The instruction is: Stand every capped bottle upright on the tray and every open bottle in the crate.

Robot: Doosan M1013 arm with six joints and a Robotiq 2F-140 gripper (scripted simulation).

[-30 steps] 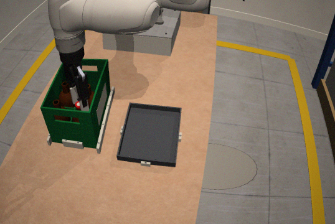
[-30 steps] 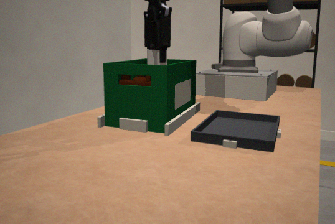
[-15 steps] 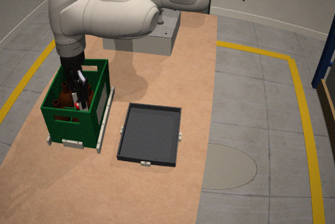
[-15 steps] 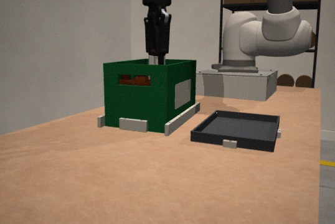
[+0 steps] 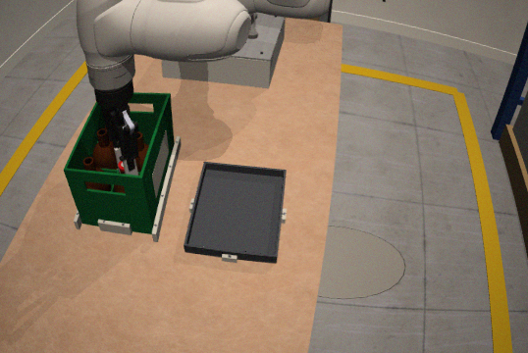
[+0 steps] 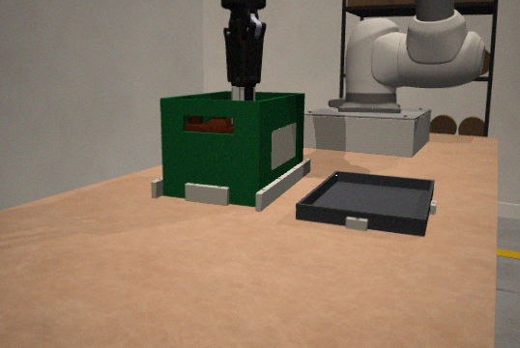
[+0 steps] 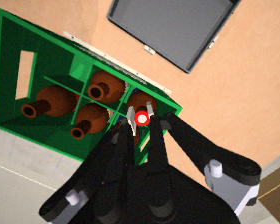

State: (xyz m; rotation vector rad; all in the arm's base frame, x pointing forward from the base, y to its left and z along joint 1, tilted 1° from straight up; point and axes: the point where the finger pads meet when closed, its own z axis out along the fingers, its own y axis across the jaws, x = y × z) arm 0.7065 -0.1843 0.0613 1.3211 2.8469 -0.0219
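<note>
Five brown bottles stood in the green crate point(image 7: 11, 107) on the worktop point(image 5: 245, 119), and only one point(image 7: 139, 101) had a red cap point(image 7: 141, 118). I had the jaws of the gripper point(image 7: 141, 120) nearly shut on its neck, just under the cap. I judged glass to be stiff, heavy and slippery, so this narrow neck was the best hold. The dark tray point(image 5: 196, 212) lay beside the crate.
</note>
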